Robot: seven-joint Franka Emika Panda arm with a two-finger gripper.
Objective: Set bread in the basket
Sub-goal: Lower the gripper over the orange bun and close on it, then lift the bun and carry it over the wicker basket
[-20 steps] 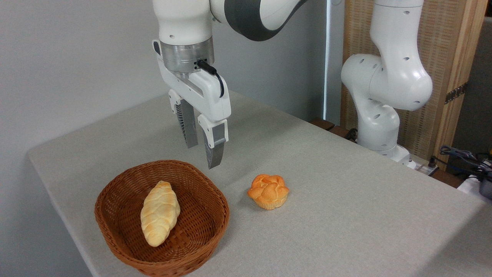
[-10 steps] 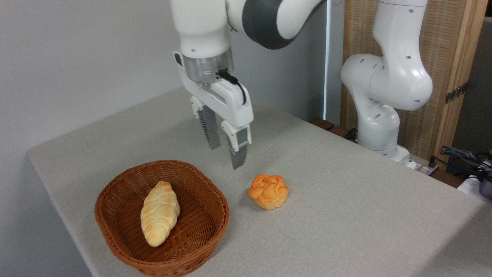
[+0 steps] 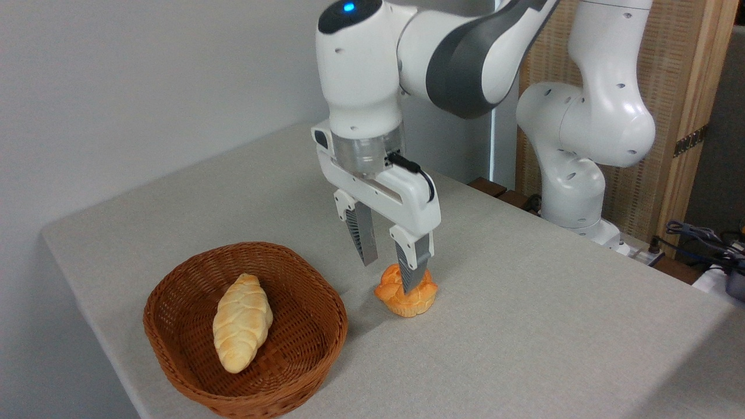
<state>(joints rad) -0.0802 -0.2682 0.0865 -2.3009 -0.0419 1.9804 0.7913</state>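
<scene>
The bread point(image 3: 405, 291) sits on the tabletop point(image 3: 524, 326), just right of the basket point(image 3: 192, 372), not in it yet. The gripper point(image 3: 389, 274) hangs over it, jaws spread, holding nothing. Grabbing, lifting and dropping are left.

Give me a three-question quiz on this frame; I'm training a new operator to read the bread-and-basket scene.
1. True or false: the round orange bread already lies inside the basket.
2. What lies in the basket? A) a pale braided loaf B) an apple C) nothing
3. Fill in: the gripper hangs with its fingers ____, just over the orange bread.

Key
1. False: it sits on the table, to the right of the basket.
2. A: the braided loaf lies along the basket's floor.
3. Open: the two fingers stand apart, one in front of the bread's top, and nothing is held.
</scene>
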